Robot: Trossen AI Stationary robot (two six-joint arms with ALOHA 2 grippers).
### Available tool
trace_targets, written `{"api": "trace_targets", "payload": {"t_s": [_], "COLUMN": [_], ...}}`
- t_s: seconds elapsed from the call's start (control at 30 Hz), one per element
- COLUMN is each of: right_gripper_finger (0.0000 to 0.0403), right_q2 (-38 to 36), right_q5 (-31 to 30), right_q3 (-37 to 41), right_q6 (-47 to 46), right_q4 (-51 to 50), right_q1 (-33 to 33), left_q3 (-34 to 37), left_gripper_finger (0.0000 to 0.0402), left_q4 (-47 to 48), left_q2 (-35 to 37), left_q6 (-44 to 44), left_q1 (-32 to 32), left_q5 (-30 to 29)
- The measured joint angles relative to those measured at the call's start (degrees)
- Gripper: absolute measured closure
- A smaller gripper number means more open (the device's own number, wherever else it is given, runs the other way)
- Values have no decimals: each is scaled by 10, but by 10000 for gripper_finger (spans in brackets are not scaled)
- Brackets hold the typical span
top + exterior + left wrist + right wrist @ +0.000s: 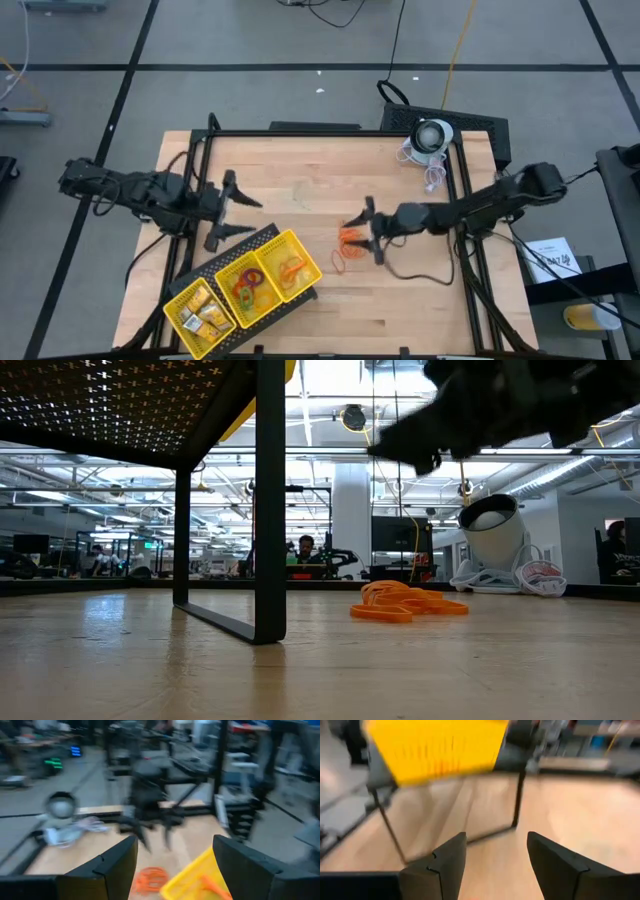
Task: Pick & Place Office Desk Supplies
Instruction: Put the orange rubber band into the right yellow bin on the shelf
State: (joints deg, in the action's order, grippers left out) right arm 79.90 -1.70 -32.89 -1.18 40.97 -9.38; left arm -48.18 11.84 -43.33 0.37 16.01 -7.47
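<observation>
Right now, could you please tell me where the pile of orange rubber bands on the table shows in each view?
High view: orange rubber bands at table centre, under the right pincer.
Low view: right of centre, on the wood.
Left wrist view: low centre, between the fingers.
Right wrist view: not in it.
Shared landmark: yellow tray, also in both wrist views.

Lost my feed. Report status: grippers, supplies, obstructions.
Left gripper open, empty, by the yellow tray. Right gripper open, empty, over the orange rubber bands loose on the table. Nothing blocking them.
</observation>
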Motion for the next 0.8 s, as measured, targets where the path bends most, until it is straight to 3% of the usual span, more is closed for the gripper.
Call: {"api": "trace_targets", "payload": {"t_s": [0.17,0.43,0.8], "right_gripper_finger": [204,204,207], "right_q2": [92,153,168], "right_q5": [-2,-46,-28], "right_q3": [-66,-141,-129], "right_q6": [1,53,-1], "right_q4": [-133,-344,-376], "right_q1": [-18,-55,-65], "left_q3": [47,72,73], "left_gripper_finger": [133,133,133], "left_q4": [-42,-38,-35], "left_q2": [28,29,29], "left_q6": [-19,-70,-67], "left_q1": [-4,-14,-14], "left_q5": [-64,-72,-81]}}
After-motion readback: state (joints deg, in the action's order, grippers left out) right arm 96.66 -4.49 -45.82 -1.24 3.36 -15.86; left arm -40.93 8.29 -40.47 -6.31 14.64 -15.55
